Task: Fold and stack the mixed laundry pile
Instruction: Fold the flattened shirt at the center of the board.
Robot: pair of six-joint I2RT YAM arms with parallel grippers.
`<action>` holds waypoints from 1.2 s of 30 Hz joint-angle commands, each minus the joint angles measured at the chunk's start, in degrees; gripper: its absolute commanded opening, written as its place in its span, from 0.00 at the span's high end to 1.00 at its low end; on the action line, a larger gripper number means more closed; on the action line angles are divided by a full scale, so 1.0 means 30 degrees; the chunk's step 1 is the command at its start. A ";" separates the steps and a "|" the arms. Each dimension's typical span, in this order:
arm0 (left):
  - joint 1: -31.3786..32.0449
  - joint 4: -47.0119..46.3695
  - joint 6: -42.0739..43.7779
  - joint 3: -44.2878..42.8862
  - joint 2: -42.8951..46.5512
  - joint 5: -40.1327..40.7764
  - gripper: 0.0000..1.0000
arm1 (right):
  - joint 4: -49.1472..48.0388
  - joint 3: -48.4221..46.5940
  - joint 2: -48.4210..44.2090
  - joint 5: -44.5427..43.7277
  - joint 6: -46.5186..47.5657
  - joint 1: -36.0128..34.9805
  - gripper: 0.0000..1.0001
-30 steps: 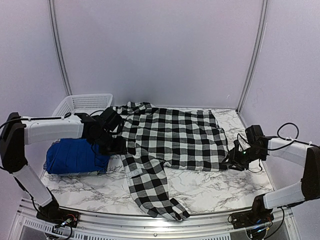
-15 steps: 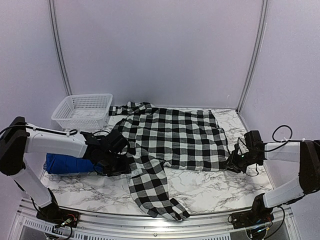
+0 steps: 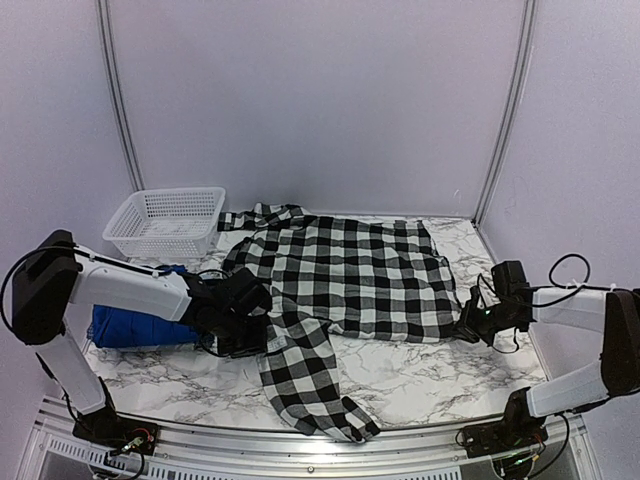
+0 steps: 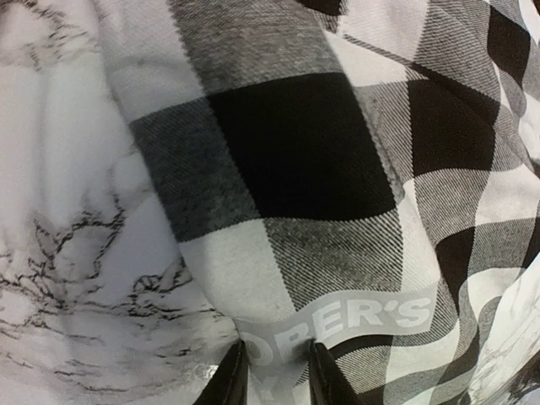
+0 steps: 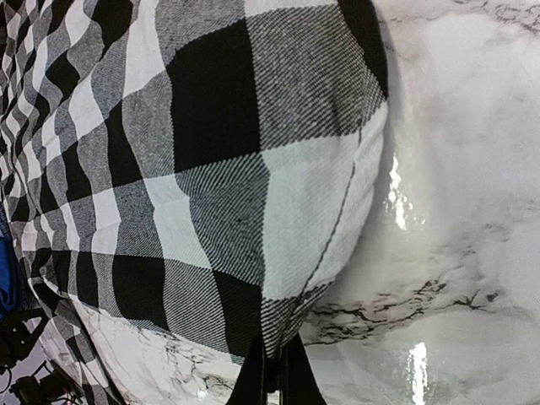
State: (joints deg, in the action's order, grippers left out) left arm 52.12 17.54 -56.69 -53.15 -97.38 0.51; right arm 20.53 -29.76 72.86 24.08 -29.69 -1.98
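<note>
The black-and-white buffalo-check flannel shirt [image 3: 350, 270] lies spread flat across the table, one sleeve trailing to the front edge. My left gripper [image 3: 252, 336] is at the shirt's left side where the sleeve starts. In the left wrist view its fingertips [image 4: 272, 381] are closing on a fold with a printed label tape. My right gripper [image 3: 468, 328] is at the shirt's right front corner, and in the right wrist view [image 5: 272, 375] it is shut on the hem. The royal-blue shirt [image 3: 135, 328] lies folded at the left, partly under my left arm. The pale blue T-shirt and the small-checked navy cloth are out of view.
A white lattice basket [image 3: 165, 222] stands at the back left. The marble table [image 3: 430, 375] shows bare in front of the shirt on the right. Booth walls close in the back and both sides.
My left arm has swung from the collar area forward and to the right, down to the shirt's left edge. My right gripper has dropped slightly at the shirt's corner.
</note>
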 commanded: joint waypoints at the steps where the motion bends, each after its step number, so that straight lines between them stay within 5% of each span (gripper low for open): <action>1: 0.0440 0.0848 -0.0389 -0.0344 -0.1185 0.0161 0.78 | 0.0789 -0.0496 -0.0791 -0.0213 0.0414 0.0096 1.00; 6: 0.0868 0.1984 -0.0232 -0.1251 -0.0128 0.1166 1.00 | 0.1691 -0.0928 -0.1747 -0.0522 0.0666 0.0118 1.00; 17: 0.1647 0.3440 -0.1506 0.0326 0.3954 0.1209 1.00 | 0.4252 -0.0770 -0.5415 -0.0390 0.0287 0.0106 1.00; 36: 0.2454 0.3908 -0.2002 -0.0254 0.5637 0.1304 1.00 | 0.6603 -0.0942 -0.8428 -0.0790 -0.0159 0.0115 1.00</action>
State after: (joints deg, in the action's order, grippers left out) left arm 59.24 26.57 -61.98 -53.17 -84.36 2.55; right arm 38.06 -29.43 48.86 22.61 -29.39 -1.98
